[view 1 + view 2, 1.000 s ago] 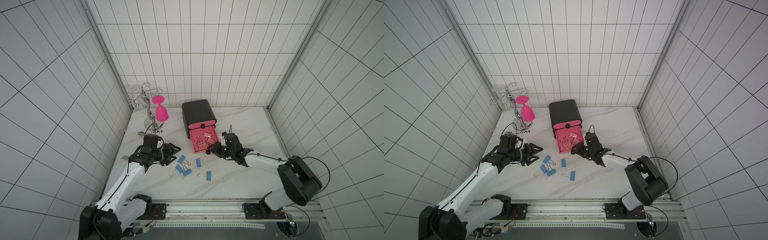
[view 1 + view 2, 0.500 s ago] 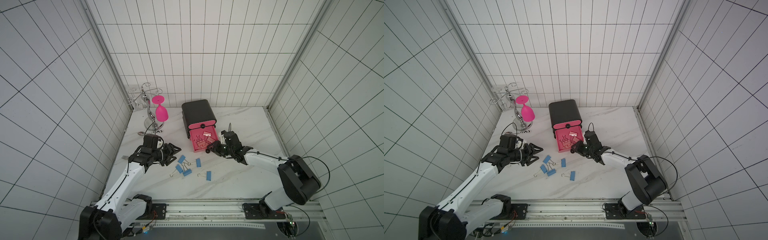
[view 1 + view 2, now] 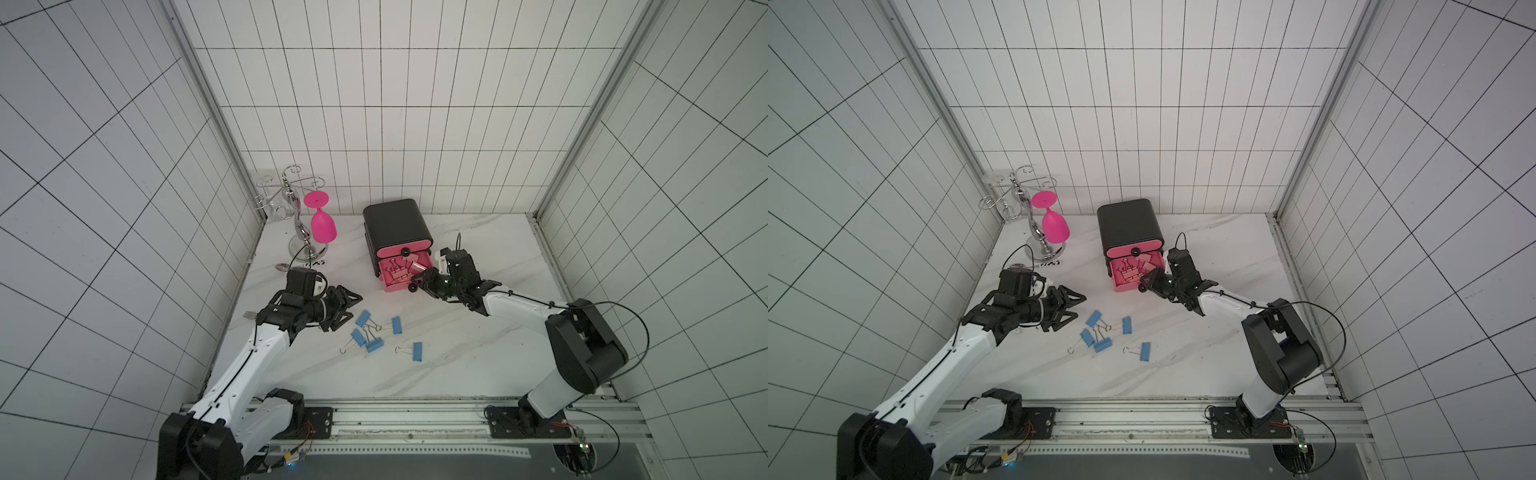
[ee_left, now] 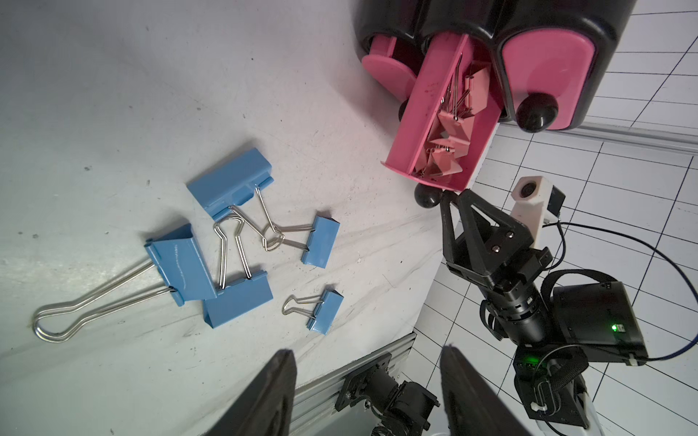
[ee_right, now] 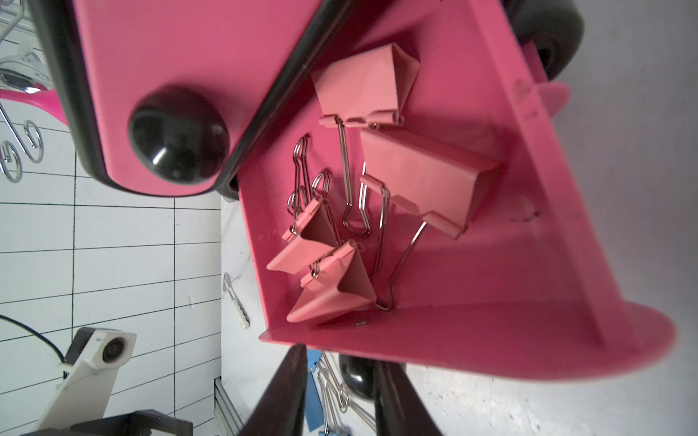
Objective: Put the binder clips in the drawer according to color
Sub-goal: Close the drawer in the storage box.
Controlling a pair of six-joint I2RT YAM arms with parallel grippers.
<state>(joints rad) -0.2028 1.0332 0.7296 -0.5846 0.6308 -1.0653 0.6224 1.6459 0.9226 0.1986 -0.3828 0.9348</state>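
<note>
A small black rounded chest (image 3: pixel 395 222) with three pink drawers is seen in both top views, a little above the middle of the frame, on the white marbled worktop (image 3: pixel 478 357). Its middle pink plastic drawer (image 3: pixel 382 274) is pulled out. Salmon-pink metal binder clips (image 5: pixel 359 98) with silver wire handles are lying inside it in a loose heap. The top drawer is shut.

The right claw (image 3: pixel 415 282) is placed at the front of the open drawer, just right of centre. Its jaws are narrow, and the black round knob (image 5: pixel 357 377) of that drawer is found between the two fingers. In the right wrist view a small gap is seen at one side of the knob, so no firm grip is shown.

Five blue metal binder clips (image 3: pixel 374 345) are scattered on the worktop below the drawer, near the centre of the frame. Four of them are touching or tangled by their handles, and the fifth is just beside them. The left claw (image 3: pixel 353 309) is held just left of these clips, with its jaws wide and nothing between them.

A bright pink goblet (image 3: pixel 323 226) is hung upside down on a silver wire rack (image 3: pixel 301 239) at the upper left of the worktop.
</note>
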